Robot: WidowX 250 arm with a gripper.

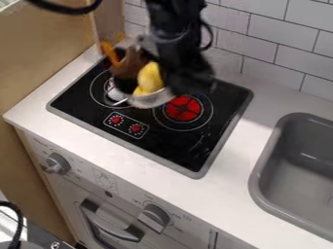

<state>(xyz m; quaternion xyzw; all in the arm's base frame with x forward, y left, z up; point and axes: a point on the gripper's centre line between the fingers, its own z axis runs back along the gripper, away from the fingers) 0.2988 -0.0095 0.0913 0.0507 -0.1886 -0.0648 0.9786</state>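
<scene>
My gripper [193, 81] hangs over the cooktop [207, 119], right up by the metal pot [151, 100]. Can't tell if it's spread, pressed together or pinching the pot, b/c it's a dark blur. Pot's over the stove between the two burners, w/ a yellow thing [149, 79] at its mouth and a brown thing [129, 65] beside that; an orange thing [112, 53] is nearby, toward the wall. Step in hand is prob handling the pot, maybe mid-carry or mid-tip, tho one view can't settle which. Next move calls for a slow, steady wrist, a check on the grip, and pot kept clear of the whitish thing [115, 94] just beside it
</scene>
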